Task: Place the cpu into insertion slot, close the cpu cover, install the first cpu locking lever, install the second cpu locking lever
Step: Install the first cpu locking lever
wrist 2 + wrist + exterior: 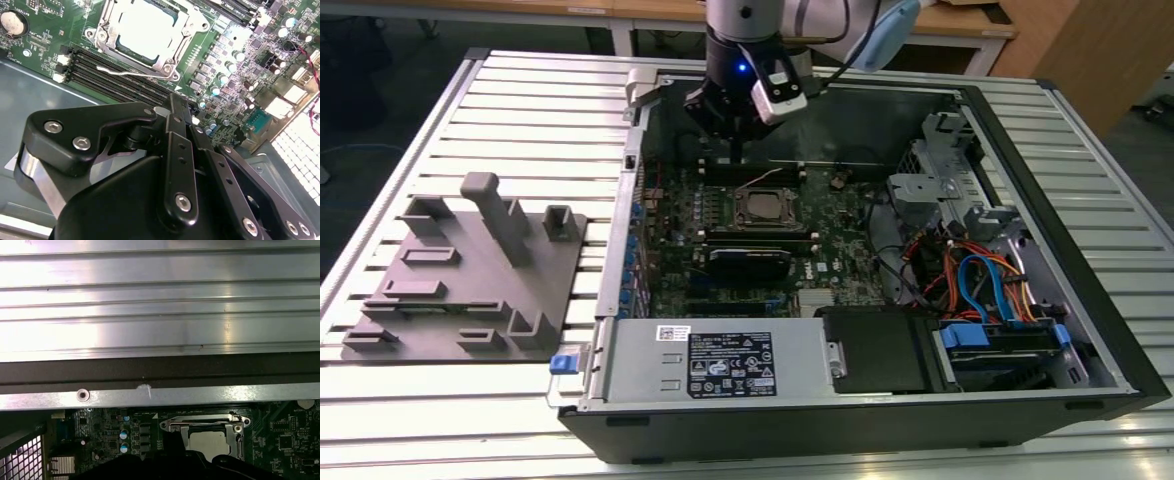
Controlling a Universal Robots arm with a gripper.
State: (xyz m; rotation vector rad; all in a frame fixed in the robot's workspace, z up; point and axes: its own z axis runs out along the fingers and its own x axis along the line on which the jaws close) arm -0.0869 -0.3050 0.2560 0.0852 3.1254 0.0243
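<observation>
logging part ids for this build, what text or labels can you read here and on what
Black label on the grey metal box: white print, too small to read.
White sticker on the same box: too small to read.
Motherboard lettering: blurred, unreadable.

Black gripper (176, 100) links, silver screws (182, 201), white wrist camera (781, 95) (blue light (742, 68))

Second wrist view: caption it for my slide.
Over the motherboard, the gripper hovers near the cpu seated under its closed cpu cover.

A robotics workshop: opened computer case (854, 428) on a slatted aluminium bench (520, 100).
</observation>
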